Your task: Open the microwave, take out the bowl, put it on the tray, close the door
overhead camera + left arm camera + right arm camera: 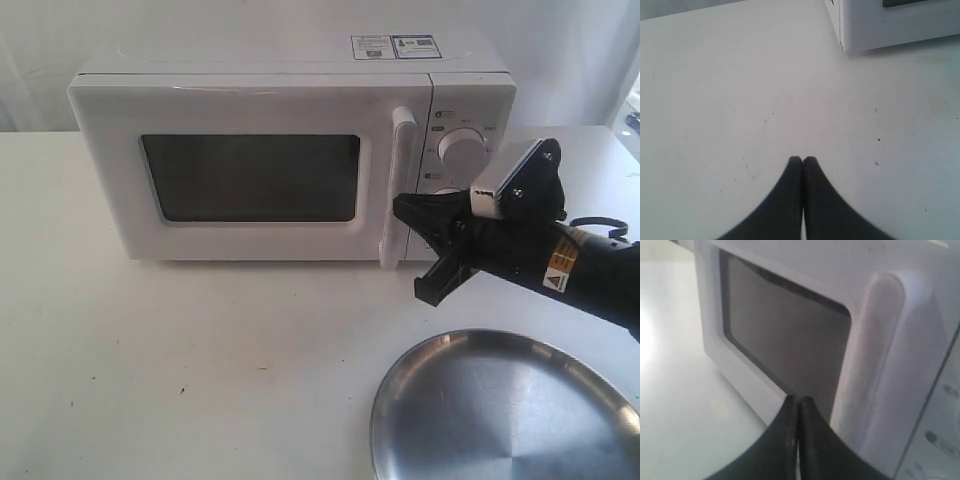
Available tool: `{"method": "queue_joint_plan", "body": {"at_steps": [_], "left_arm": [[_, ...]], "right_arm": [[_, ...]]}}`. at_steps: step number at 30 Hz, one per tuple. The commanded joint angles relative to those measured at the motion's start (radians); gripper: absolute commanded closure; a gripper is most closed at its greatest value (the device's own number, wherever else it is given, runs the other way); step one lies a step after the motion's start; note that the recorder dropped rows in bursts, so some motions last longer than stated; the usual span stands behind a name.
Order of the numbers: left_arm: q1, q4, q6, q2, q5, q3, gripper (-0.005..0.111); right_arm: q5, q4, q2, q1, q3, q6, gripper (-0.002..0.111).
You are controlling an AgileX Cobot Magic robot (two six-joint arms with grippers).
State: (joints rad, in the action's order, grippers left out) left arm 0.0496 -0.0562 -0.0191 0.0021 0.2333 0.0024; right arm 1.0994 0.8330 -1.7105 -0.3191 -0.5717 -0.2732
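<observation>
Boxy white countertop microwave (280,75) sits at the back of the white tabletop (200,350), two stickers (395,46) on its top, one round white dial (462,150) in full view on the control panel. White door with dark rectangular window (250,180) is closed flush; nothing can be made out through the glass, so the bowl's place can't be told. Vertical white bar handle (400,170) is on the door's right edge. Right gripper (798,400) is right at the lower part of the handle; its black fingertips are pressed together, nothing between them. Contact with the handle or door can't be told; in the wrist view the tips overlap the lower window frame just beside the handle. Right arm (570,265) comes in from the right edge, tilted, above the gap between microwave and tray. Large round shallow silver steel tray (500,420) lies on the table front right, nothing on it, partly cut off by the frame, well apart from the microwave. Left gripper (802,159) has its fingers closed tip to tip, holding nothing, over bare tabletop, with the microwave's lower corner ahead of it in its wrist view.
</observation>
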Motion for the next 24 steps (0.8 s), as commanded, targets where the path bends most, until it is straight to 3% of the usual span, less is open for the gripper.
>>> {"method": "queue_joint_plan", "body": {"at_steps": [1,16,24], "left_arm": [[-0.002,-0.003,-0.002,-0.002,0.0,-0.002,0.107],[-0.002,-0.003,-0.002,-0.002,0.0,-0.002,0.107],[-0.002,-0.003,-0.002,-0.002,0.0,-0.002,0.107]], "right_arm": [[0.122,-0.02,-0.036,0.0,0.002,0.039,0.108],[0.122,-0.039,-0.01,0.0,0.071,0.12,0.106],[0.122,-0.185,-0.01,0.0,0.071,0.124,0.071]]}}
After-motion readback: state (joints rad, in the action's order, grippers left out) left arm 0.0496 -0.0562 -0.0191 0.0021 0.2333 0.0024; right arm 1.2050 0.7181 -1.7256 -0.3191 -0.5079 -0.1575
